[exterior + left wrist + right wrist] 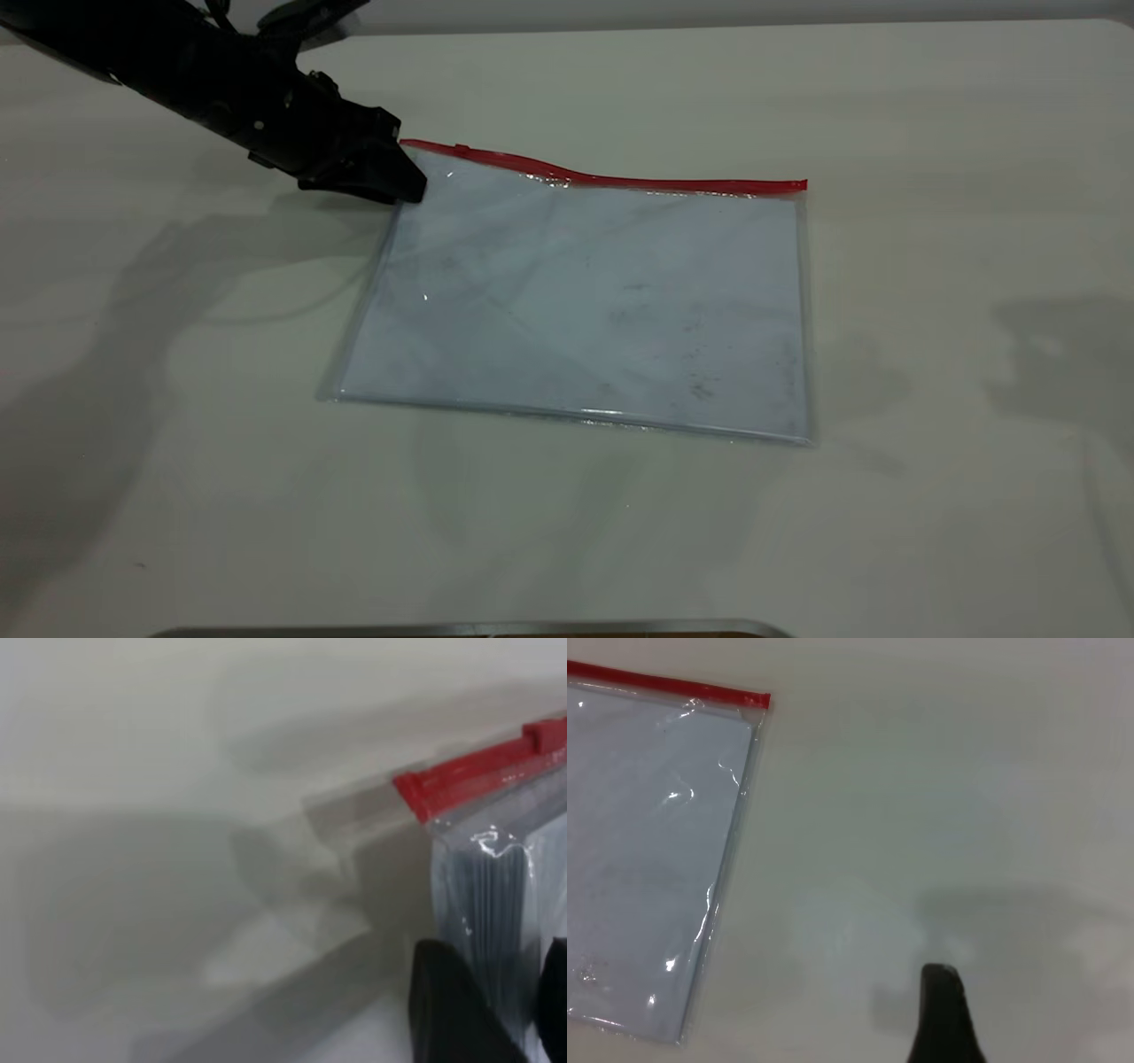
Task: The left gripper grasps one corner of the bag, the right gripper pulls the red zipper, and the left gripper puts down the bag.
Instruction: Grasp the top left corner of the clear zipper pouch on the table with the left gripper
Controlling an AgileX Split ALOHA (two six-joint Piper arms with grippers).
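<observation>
Clear, pale-bluish plastic makes up the bag, which lies flat on the table in the exterior view, its red zipper running along the far long edge. The slider tab sits near that strip's left end. The left gripper reaches in from the upper left, its tips at the corner of the bag just below the red strip's end. From here the black fingers hide the contact, so whether the jaws are pinching the plastic cannot be told. The right gripper does not appear in this view.

The left wrist view fills in more: two dark fingers stand apart, with the bag's side edge running between them, and the red end of the zipper lies just beyond the jaws. The slider shows further along the strip.

The right wrist view shows the opposite end of the bag, where the zipper ends, well away from the right gripper. Only one dark fingertip of that gripper is visible, over bare table, so how its jaws stand cannot be told.
</observation>
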